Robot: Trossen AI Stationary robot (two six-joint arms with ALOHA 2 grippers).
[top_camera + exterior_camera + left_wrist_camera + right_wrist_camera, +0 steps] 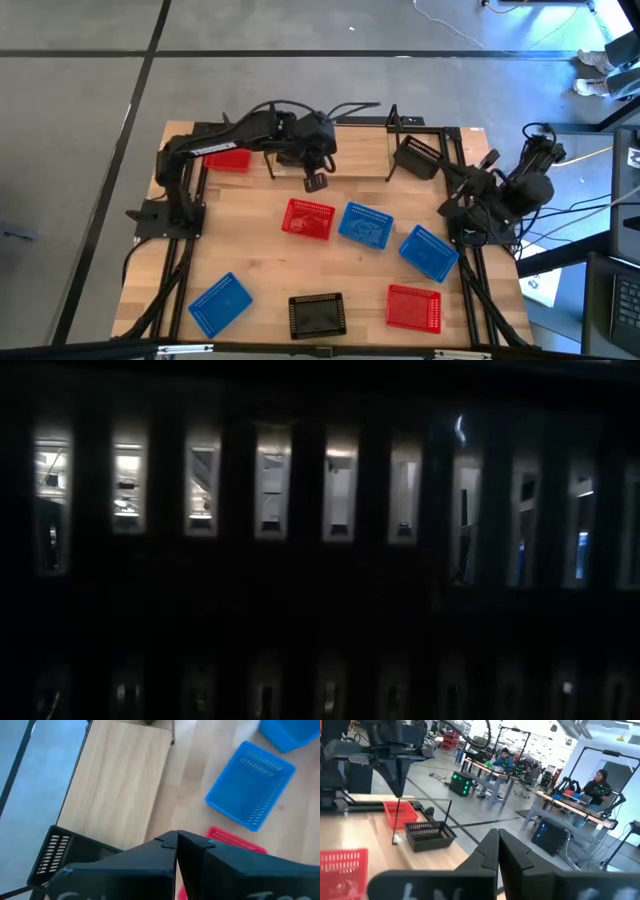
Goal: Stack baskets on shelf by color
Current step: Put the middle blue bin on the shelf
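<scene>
Over the shelf (350, 150) we see the left gripper (316, 181) hovering empty, fingers pressed together. Right gripper (452, 186) waits at the table's right edge, fingers closed too. Baskets: black basket (417, 155) sits on the shelf, others scattered on the table (250, 250).

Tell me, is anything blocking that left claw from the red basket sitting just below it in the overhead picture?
Nothing visible blocks it. In the high view the left gripper, fingers closed, hangs over bare wooden tabletop just in front of the shelf. The nearest red basket lies just past it, with only open tabletop between.
</scene>
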